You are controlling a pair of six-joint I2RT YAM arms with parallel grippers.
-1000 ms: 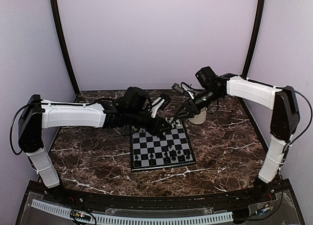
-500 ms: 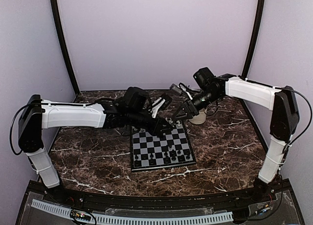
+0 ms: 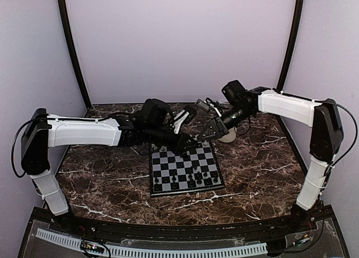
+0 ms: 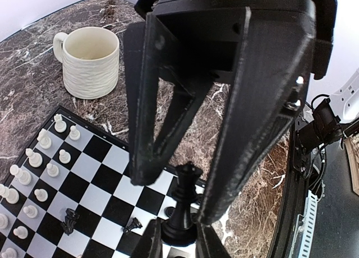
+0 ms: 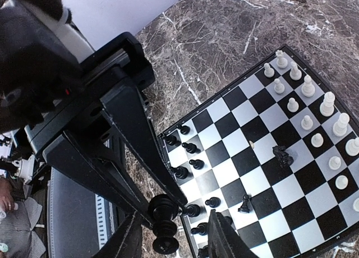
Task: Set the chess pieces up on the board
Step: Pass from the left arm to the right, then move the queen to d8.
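Note:
The board [image 3: 185, 169] lies mid-table. My left gripper [image 3: 189, 144] is shut on the base of a tall black chess piece [image 4: 183, 204] and holds it over the board's edge; its jaws [image 4: 178, 240] show at the bottom of the left wrist view. My right gripper [image 3: 205, 133] is open, its fingers [image 4: 160, 112] on either side of that piece without touching it. The right wrist view shows the piece [image 5: 164, 229] between my open right gripper [image 5: 171, 241]. White pieces [image 5: 314, 118] line one side of the board, black pieces [image 5: 190, 157] the other. A black knight [image 5: 282, 155] and a pawn [image 5: 245, 202] lie on middle squares.
A cream mug [image 3: 228, 137] stands just beyond the board's far right corner, close behind my right gripper; it also shows in the left wrist view [image 4: 90, 61]. Both arms meet over the board's far edge. Dark marble tabletop [image 3: 101, 174] surrounds the board.
My right gripper has moved left and closer to the left gripper, its open fingers now around the held black piece. The left arm has barely moved.

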